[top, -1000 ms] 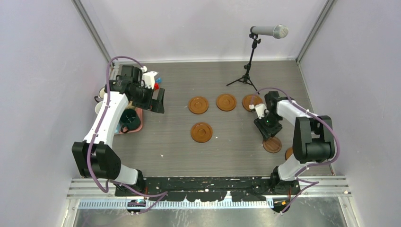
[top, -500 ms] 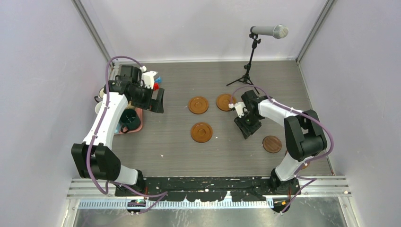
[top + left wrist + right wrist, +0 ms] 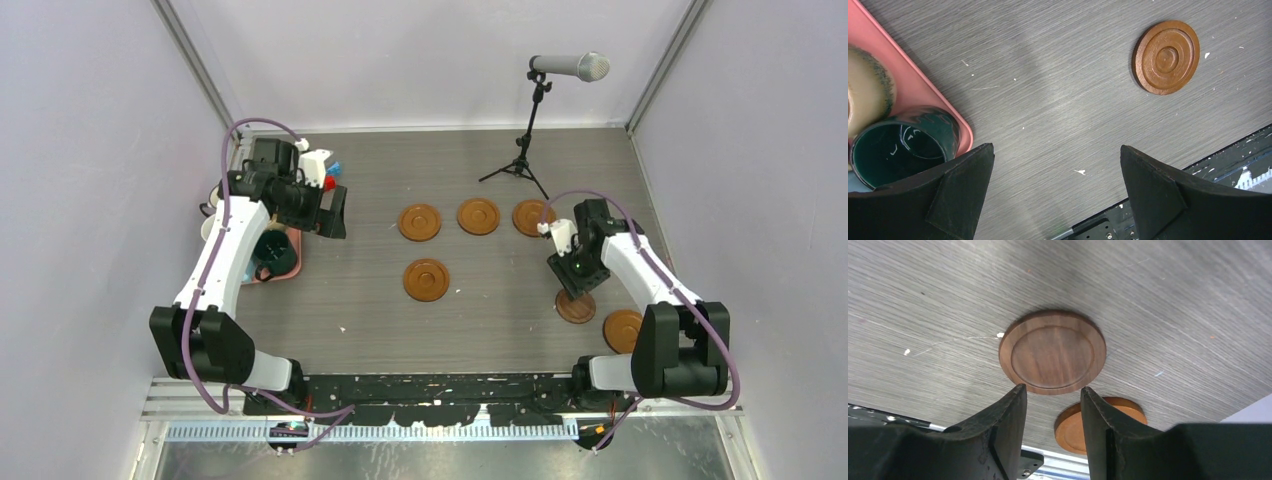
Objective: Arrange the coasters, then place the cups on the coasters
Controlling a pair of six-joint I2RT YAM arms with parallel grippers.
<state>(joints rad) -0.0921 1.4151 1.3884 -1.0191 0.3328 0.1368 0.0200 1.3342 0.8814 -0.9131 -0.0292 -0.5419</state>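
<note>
Six brown coasters lie on the table: three in a back row (image 3: pixel 419 222), (image 3: pixel 478 216), (image 3: pixel 530 217), one in front (image 3: pixel 427 279), and two at the front right, a dark one (image 3: pixel 576 307) and an orange-brown one (image 3: pixel 622 330). My right gripper (image 3: pixel 573 287) hovers at the dark coaster's (image 3: pixel 1053 351) back edge, its jaws part open with nothing between them (image 3: pixel 1052 389). My left gripper (image 3: pixel 335 214) stands wide open and empty (image 3: pixel 1055 150) beside the pink tray. The dark green cup (image 3: pixel 898 150) and a beige cup (image 3: pixel 865 92) sit on that tray; other cups are hidden by the left arm.
The pink tray (image 3: pixel 923 95) lies along the left wall. A microphone on a tripod (image 3: pixel 524 150) stands at the back right. Small red and blue blocks (image 3: pixel 331 176) sit behind the left gripper. The black rail (image 3: pixel 440 385) runs along the near edge.
My right arm swung left toward the table's middle, then came back right to the dark coaster. The orange-brown coaster at the far right now shows fully. The left arm has not moved.
</note>
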